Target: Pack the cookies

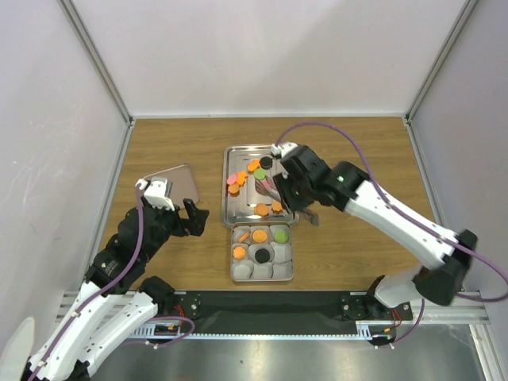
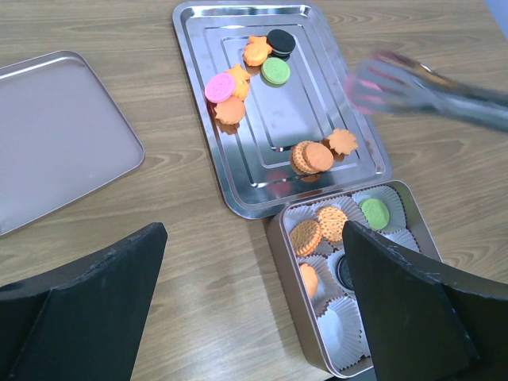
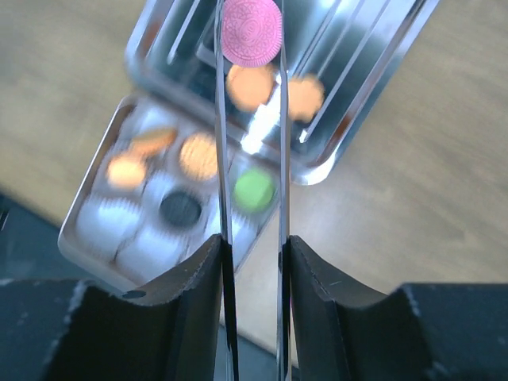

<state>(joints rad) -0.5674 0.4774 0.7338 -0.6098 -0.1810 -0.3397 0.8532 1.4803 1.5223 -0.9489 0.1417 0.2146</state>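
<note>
Right fingers (image 3: pixel 182 317) tight on steel tongs (image 3: pixel 223 159) with embossed pink cookie (image 3: pixel 251 30); left fingers (image 2: pixel 87 309) apart.

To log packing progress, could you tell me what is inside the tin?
Three orange cookies, one green cookie and one black cookie sit in paper cups; remaining cups look empty. Anything beneath cookies is hidden.

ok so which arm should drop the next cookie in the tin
Right. Its gripper grips the tongs, a pink cookie pinched at their tips over the tray, close to the tin. The left gripper is open and empty, off to the side.
</note>
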